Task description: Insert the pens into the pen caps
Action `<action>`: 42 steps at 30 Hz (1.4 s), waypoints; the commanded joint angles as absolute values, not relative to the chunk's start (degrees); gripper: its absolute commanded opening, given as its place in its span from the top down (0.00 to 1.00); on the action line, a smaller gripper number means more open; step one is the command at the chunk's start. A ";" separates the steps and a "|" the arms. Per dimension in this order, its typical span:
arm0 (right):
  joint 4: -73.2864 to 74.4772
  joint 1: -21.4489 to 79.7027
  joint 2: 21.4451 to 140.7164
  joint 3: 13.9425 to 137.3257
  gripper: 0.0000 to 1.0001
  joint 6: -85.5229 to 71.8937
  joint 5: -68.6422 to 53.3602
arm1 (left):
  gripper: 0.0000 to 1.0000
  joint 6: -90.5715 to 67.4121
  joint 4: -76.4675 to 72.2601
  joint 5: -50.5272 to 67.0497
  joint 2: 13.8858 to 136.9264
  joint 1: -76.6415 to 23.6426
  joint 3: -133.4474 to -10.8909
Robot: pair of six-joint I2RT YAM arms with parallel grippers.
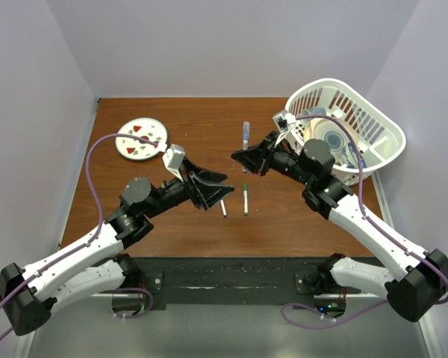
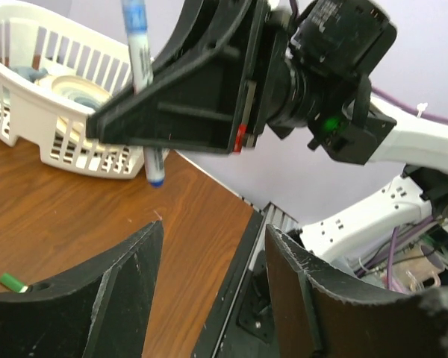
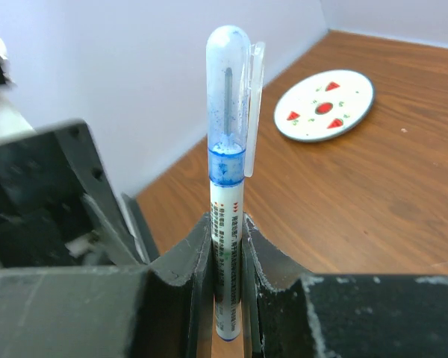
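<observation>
My right gripper [image 1: 243, 159] [image 3: 228, 233] is shut on a white pen [image 3: 228, 224] with a clear blue cap [image 3: 228, 89] on its far end. It holds the pen [image 1: 246, 138] above mid table. The same pen shows in the left wrist view [image 2: 138, 52], gripped by the right fingers [image 2: 194, 97]. My left gripper [image 1: 228, 186] [image 2: 213, 233] is open and empty, facing the right gripper. A pen with a green end [image 1: 245, 198] lies on the table between the arms. A third pen [image 1: 223, 208] lies by the left fingers. A green end [image 2: 13, 283] shows beside the left finger.
A white slatted basket [image 1: 373, 123] [image 2: 30, 112] holding round items stands at the back right. A round watermelon-print plate [image 1: 141, 139] [image 3: 325, 104] lies at the back left. The black base rail [image 1: 224, 276] runs along the near table edge.
</observation>
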State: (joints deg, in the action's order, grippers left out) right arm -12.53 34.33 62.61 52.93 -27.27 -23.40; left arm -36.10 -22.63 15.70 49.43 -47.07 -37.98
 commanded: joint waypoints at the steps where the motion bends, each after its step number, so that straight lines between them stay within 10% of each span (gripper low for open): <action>1: -24.07 34.28 60.73 50.37 1.00 -36.72 -22.50 | 0.38 -33.31 -25.21 19.59 49.83 -47.29 -36.56; 24: -36.74 39.63 56.87 38.94 1.00 -45.70 -23.47 | 0.49 -33.92 -40.86 18.45 61.79 -47.29 -39.81; 29: -37.44 40.60 56.87 37.36 0.98 -45.26 -23.91 | 0.83 -35.07 -43.85 20.74 62.84 -47.29 -39.90; 31: -37.79 40.87 56.87 36.92 0.94 -45.18 -24.08 | 1.00 -35.24 -44.56 21.88 63.37 -47.37 -39.73; 42: -26.47 40.78 52.21 39.72 0.41 -40.87 -20.31 | 1.00 -36.21 -43.61 20.31 59.77 -47.29 -33.05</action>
